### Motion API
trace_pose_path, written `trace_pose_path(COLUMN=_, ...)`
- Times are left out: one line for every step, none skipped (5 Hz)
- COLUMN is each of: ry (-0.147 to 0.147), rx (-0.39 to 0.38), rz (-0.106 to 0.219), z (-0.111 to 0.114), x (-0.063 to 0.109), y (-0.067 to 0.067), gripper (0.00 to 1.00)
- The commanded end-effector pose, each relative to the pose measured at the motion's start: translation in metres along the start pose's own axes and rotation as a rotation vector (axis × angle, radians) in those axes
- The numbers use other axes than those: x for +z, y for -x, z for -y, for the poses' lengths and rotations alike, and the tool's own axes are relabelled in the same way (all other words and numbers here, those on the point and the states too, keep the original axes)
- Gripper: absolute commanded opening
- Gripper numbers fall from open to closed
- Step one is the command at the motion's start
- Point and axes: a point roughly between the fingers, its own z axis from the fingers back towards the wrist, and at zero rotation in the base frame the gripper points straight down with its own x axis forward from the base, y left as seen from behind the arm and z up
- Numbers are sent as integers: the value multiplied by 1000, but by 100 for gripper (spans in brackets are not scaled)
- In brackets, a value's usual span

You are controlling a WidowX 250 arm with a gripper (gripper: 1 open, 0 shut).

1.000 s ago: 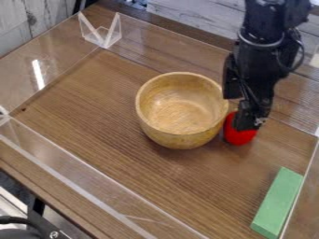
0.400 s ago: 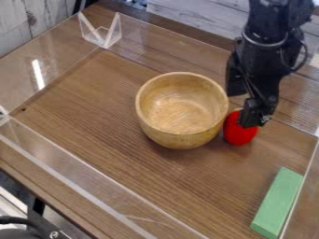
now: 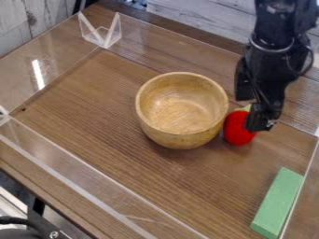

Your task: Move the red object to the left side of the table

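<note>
The red object is a small glossy toy resting on the table, right beside the right rim of the wooden bowl. My gripper points straight down from the black arm and hangs just over the red object's right side, hiding part of it. The jaws stand open and hold nothing. I cannot tell whether a fingertip touches the toy.
A flat green block lies near the front right corner. Clear acrylic walls edge the table. A small clear stand sits at the back left. Bare wood stretches left of the bowl.
The gripper has shifted a little to the right and lower, now sitting over the red object's right side. The red object, bowl and green block stay put.
</note>
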Motion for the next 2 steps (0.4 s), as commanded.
trace_pose_path(ry=-29, rx=-25, rz=56, z=-11, x=20, y=6, gripper=100)
trace_pose_path(ry=-45, rx=-27, rz=53, z=-18, x=30, y=23, gripper=100)
